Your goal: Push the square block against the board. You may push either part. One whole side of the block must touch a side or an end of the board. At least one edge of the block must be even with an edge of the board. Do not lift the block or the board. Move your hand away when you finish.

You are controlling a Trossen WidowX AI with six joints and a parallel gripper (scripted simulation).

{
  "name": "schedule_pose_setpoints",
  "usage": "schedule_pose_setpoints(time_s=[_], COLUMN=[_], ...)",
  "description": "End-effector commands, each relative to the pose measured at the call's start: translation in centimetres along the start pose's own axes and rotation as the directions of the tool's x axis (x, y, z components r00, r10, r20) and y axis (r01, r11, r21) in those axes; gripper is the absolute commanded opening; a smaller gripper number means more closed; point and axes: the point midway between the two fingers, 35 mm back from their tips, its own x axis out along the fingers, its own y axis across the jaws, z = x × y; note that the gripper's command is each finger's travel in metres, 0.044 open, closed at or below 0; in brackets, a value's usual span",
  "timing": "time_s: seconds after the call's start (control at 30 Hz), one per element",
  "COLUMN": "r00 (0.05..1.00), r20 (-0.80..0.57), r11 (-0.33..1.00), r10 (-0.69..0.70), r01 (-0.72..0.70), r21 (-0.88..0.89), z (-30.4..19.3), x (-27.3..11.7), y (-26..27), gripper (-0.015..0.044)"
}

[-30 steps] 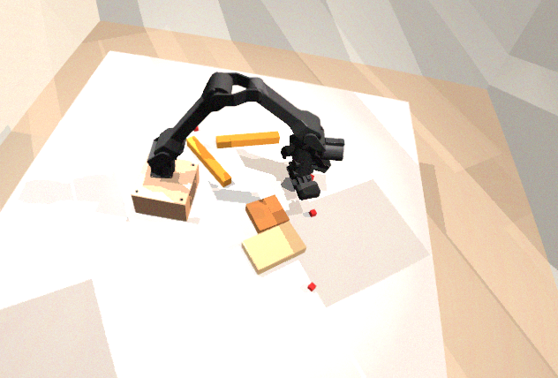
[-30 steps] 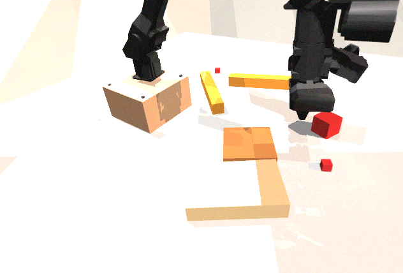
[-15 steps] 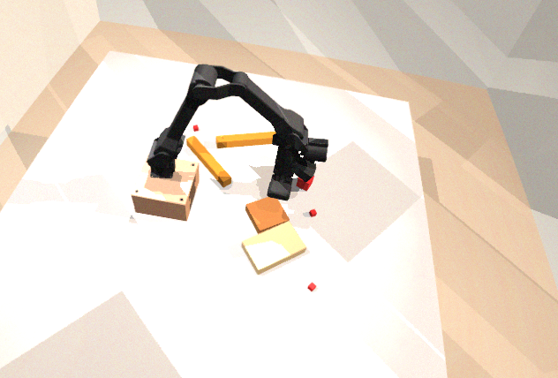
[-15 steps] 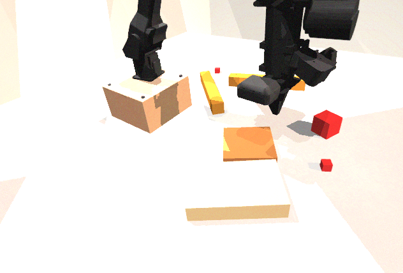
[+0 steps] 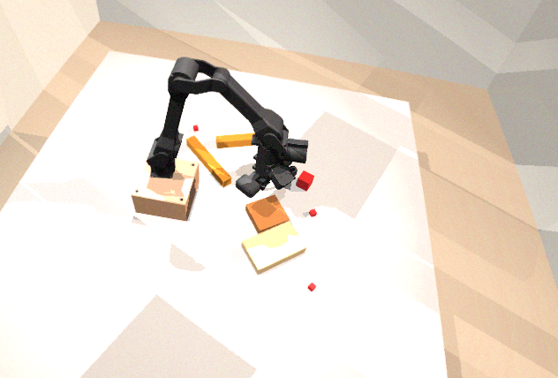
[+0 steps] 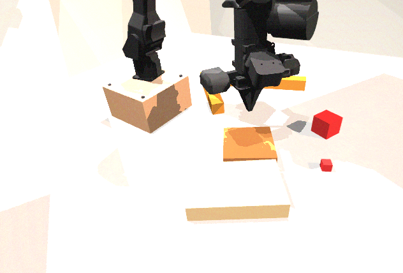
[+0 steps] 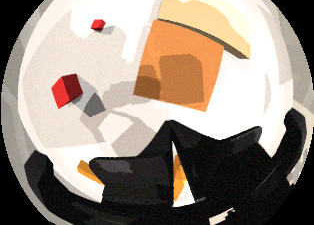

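Note:
The orange square block (image 5: 267, 213) (image 6: 249, 144) (image 7: 175, 64) lies flat. Its near side runs along the far long side of the thicker pale yellow board (image 5: 274, 247) (image 6: 237, 188) (image 7: 205, 14). The two seem to meet; a hairline gap cannot be ruled out. On the right in the top and exterior views, the block's edge is nearly even with the board's short edge; exact evenness is unclear. On the left the board extends past the block. My gripper (image 6: 249, 110) (image 7: 169, 123) is shut and empty, with its tips beyond the block's far side, apart from it, above the table.
A red cube (image 5: 305, 180) (image 6: 326, 124) (image 7: 66, 90) stands right of the gripper in the top and exterior views. Small red cubes (image 5: 312, 212) (image 5: 312, 286) (image 5: 195, 127) lie around. Two orange bars (image 5: 207, 161) (image 5: 234, 140) lie behind, near the wooden arm base (image 5: 160, 206) (image 6: 128, 107).

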Motion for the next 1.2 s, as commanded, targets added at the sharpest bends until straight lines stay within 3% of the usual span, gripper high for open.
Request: schedule_pose_setpoints(time_s=[0.0, 0.27, 0.5, 0.7, 1.17], r00=[1.000, 1.000, 1.000, 1.000, 1.000], r20=[-0.004, -0.005, -0.005, -0.006, -0.005], r11=[0.989, 0.922, 0.920, 0.920, 0.920], r10=[-0.004, -0.006, -0.006, -0.006, -0.007], r01=[0.005, 0.007, 0.007, 0.008, 0.008], r21=[0.145, 0.386, 0.391, 0.391, 0.391], z=[-1.2, -3.3, -3.3, -3.4, -2.2], x=[0.3, 0.7, 1.0, 6.2, 6.2], y=[-1.2, -3.1, -3.1, -3.2, -3.5], gripper=[0.0000, 0.0000, 0.0000, 0.0000, 0.0000])
